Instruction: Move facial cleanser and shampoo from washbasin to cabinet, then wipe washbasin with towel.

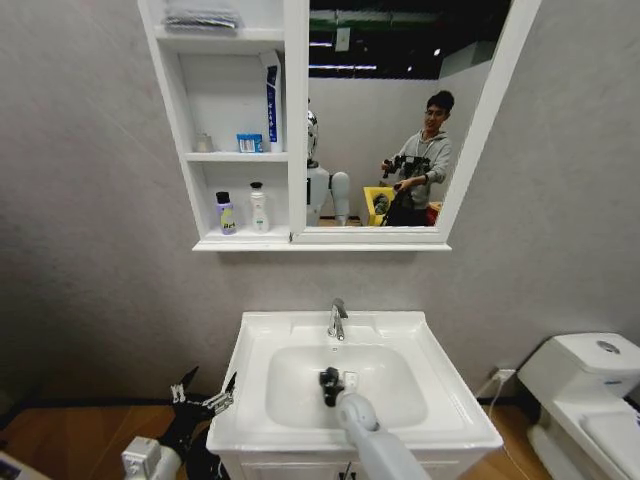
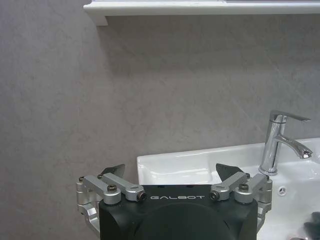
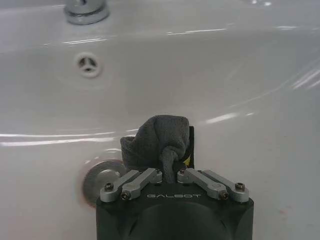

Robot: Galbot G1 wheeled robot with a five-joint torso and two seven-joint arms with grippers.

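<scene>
My left pincer (image 1: 205, 397) hangs wide and idle just off the left rim of the white rectangular ceramic washbasin (image 1: 440, 400). My right pincer (image 3: 170, 172), inside the oval bowl, is clamped on the small dark grey bunched towel (image 3: 155, 140). The towel sits straight ahead of the pincer tips, just beside the drain (image 3: 100, 180), so this arm does the wiping.

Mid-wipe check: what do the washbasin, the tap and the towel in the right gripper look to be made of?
Washbasin: glossy white, likely glazed ceramic, judging by the sharp light streaks along its bowl.
Tap: polished metal, probably chrome-plated; it mirrors its surroundings.
Towel: soft matte grey cloth with a fine nap, perhaps microfibre; it bunches into folds where the right gripper pinches it inside the bowl.
</scene>
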